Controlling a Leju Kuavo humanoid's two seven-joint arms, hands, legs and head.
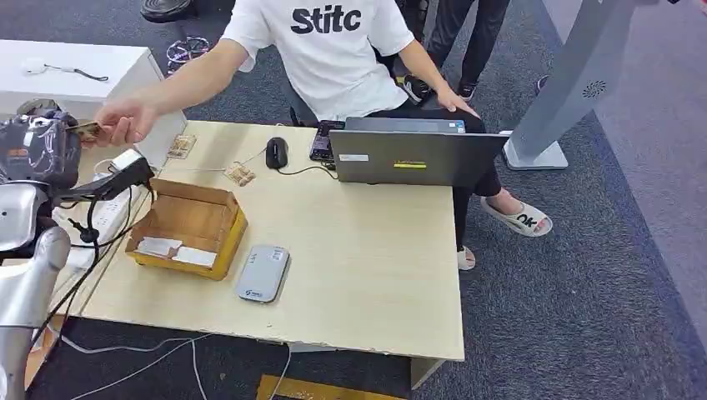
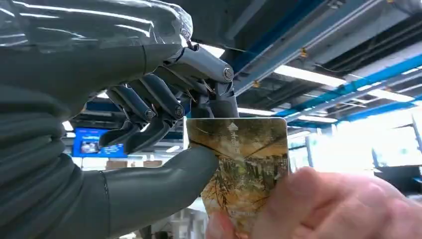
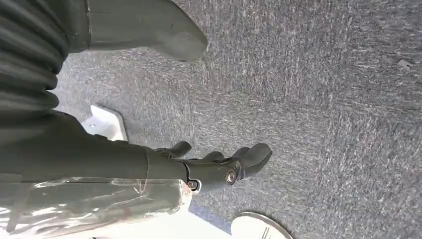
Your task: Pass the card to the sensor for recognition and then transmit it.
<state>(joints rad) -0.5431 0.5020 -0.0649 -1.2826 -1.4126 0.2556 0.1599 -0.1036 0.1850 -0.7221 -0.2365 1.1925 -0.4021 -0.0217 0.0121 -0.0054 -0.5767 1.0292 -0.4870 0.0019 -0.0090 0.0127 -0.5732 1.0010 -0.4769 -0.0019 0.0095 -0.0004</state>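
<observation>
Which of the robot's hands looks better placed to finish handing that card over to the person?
The left hand: its thumb and fingers already pinch the card, which the person's hand is gripping too. The right hand hangs over the carpet, holding nothing.

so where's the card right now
Off the desk's left edge in the head view: the card is pinched by the left robot hand while a person's hand grips it.
</observation>
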